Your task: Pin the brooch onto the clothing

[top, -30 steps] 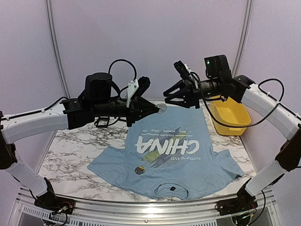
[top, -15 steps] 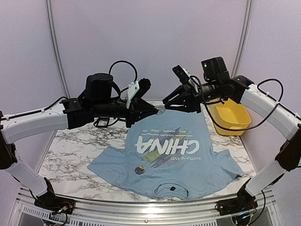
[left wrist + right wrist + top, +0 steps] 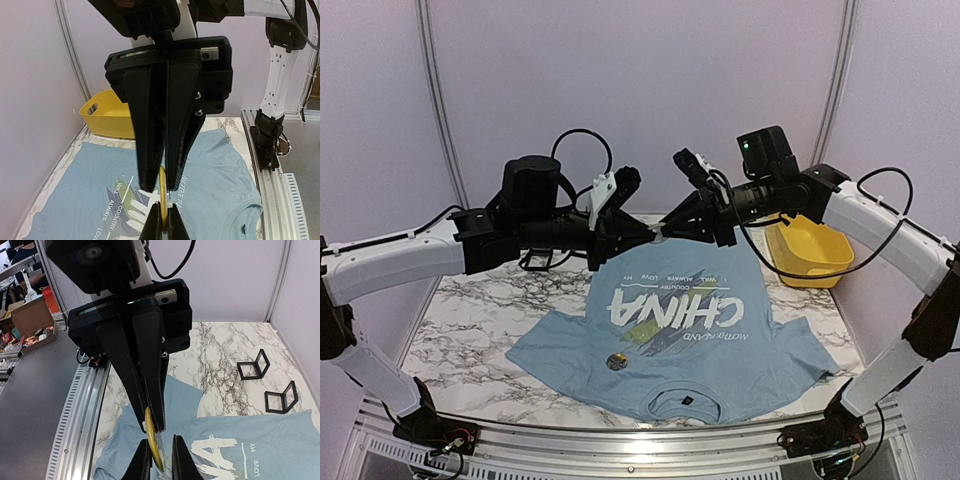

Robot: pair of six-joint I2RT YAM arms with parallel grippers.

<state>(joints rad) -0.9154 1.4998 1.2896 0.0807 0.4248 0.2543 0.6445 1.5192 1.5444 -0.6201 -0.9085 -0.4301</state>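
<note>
Left gripper (image 3: 653, 237) is clenched on the brooch (image 3: 162, 194), a thin yellow disc seen edge-on. It is held in the air above the far hem of the shirt (image 3: 720, 365). The shirt lies flat on the table (image 3: 470, 340), collar at the near edge.

Right gripper (image 3: 161, 460) meets the left nose to nose. Its fingers flank the disc's other rim with a slim gap on one side. We cannot tell whether they pinch.

We read this as a handover, or work on the clasp, with pinning not begun. To do it well:
- Seat the right fingers squarely on the rim before the left lets go.
- Keep both wrists in line so the disc does not twist.
- Squeeze gently.

Yellow bin (image 3: 815, 262) stands right of the shirt, apart from the work.
</note>
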